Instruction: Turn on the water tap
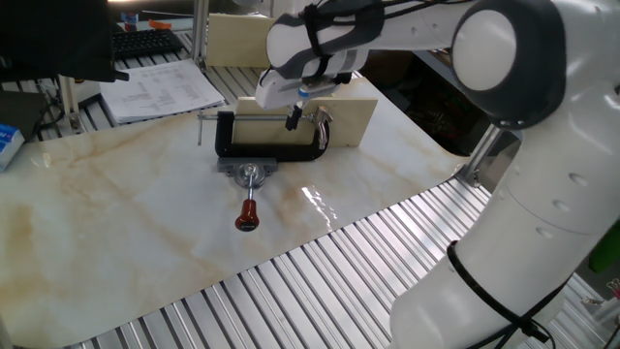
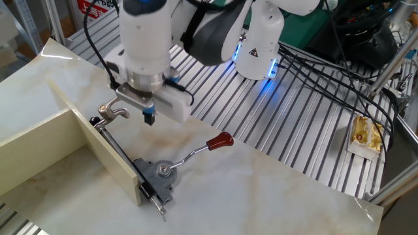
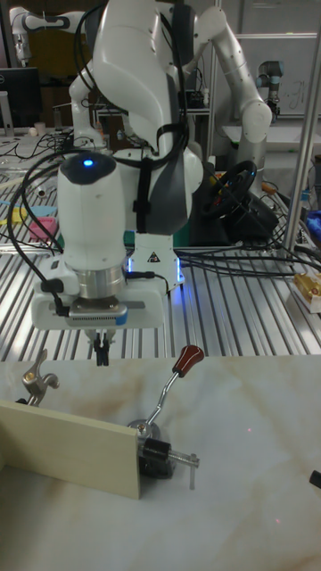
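Note:
The water tap (image 2: 112, 111) is a small silvery faucet fixed at the far end of a beige board (image 2: 98, 151); it also shows as the tap (image 1: 321, 125) and the tap (image 3: 37, 376). My gripper (image 2: 149, 117) hangs just right of the tap and a little above the marble, fingers together and holding nothing. It points straight down, seen again as the gripper (image 1: 293, 118) and the gripper (image 3: 102, 353). A black C-clamp (image 1: 266, 151) stands alongside the board.
A lever with a red knob (image 2: 221, 140) rises from a grey base (image 2: 160, 172) at the board's near end. Papers (image 1: 160, 87) and a keyboard lie at the back. Cables and a second robot base (image 2: 261, 46) stand beyond the slatted table.

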Tool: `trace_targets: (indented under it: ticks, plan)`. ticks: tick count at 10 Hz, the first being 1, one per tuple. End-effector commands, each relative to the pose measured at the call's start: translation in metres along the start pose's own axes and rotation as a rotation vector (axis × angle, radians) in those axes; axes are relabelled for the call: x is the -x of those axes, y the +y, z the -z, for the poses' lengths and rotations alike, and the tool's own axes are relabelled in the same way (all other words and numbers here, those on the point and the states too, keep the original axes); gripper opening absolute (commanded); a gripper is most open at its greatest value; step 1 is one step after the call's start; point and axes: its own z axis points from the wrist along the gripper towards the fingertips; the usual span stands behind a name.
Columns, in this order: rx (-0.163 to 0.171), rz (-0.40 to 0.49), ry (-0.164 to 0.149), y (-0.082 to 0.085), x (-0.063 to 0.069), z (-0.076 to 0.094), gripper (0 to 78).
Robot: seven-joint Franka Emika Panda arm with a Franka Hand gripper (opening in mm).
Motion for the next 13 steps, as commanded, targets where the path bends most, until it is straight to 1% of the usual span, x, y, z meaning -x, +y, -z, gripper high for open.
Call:
trace_targets:
  ticks: [1,2,4,8,10,11,13]
  plan:
    - [0.003,-0.026,-0.002,0.0015,0.0021,-0.0091,0.0]
    - [0.011,-0.028,-0.002,0.0014,0.0022,-0.0086,0.0]
    - [0.006,-0.05,-0.001,0.0024,0.0027,-0.0083,0.0]
    - [0.009,-0.035,0.011,0.0024,0.0027,-0.0084,0.0]
    - [0.013,-0.041,0.01,0.0043,0.0034,-0.0079,0.0]
    - [0.012,-0.053,0.011,0.0106,0.0032,-0.0064,0.0]
    - [0.009,-0.05,0.013,0.0106,0.0032,-0.0064,0.0]
